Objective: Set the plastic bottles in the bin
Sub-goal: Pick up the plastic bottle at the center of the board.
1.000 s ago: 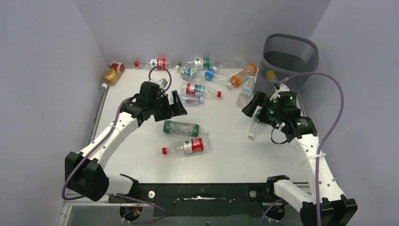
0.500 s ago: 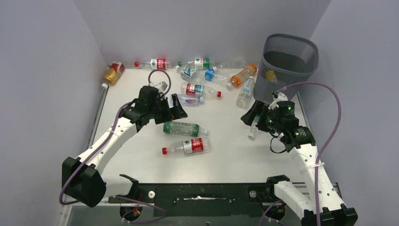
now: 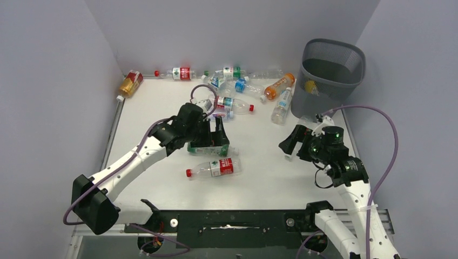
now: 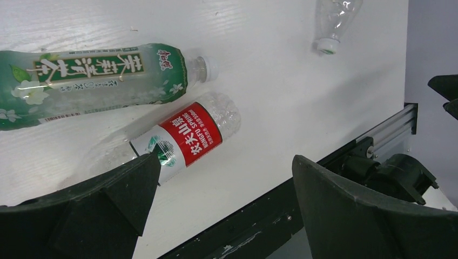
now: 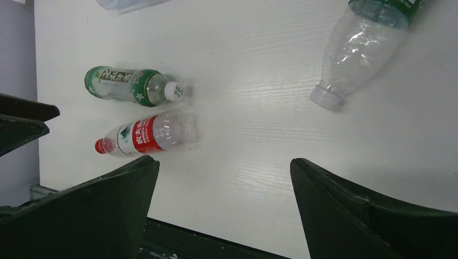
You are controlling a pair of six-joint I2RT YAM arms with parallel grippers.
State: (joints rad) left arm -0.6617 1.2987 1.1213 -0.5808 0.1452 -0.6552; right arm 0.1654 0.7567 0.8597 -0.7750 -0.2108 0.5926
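Observation:
Plastic bottles lie scattered on the white table (image 3: 259, 178). My left gripper (image 3: 214, 139) hangs open right over a green bottle (image 3: 208, 147) (image 4: 97, 81), holding nothing. Just in front of that lies a clear bottle with a red label (image 3: 213, 167) (image 4: 183, 135) (image 5: 146, 135), partly behind the left finger in the left wrist view. My left gripper (image 4: 225, 162) shows part of that bottle between its fingertips. My right gripper (image 3: 294, 144) (image 5: 224, 162) is open and empty above the table's right side, with a clear bottle (image 5: 359, 48) just beyond it. The dark mesh bin (image 3: 329, 67) stands at the back right.
Several more bottles lie along the back: an orange one (image 3: 279, 86), a blue-labelled one (image 3: 240, 84), a red-labelled one (image 3: 232, 102), a clear one (image 3: 282, 105) and an amber one (image 3: 130, 83) at the back left. Something yellow (image 3: 309, 86) lies inside the bin. The black frame rail (image 3: 243, 221) runs along the near edge.
My left arm has swung right and toward the near edge, ending over the green bottle. My right arm has drawn back from the bin toward the near edge. Both grippers stayed open.

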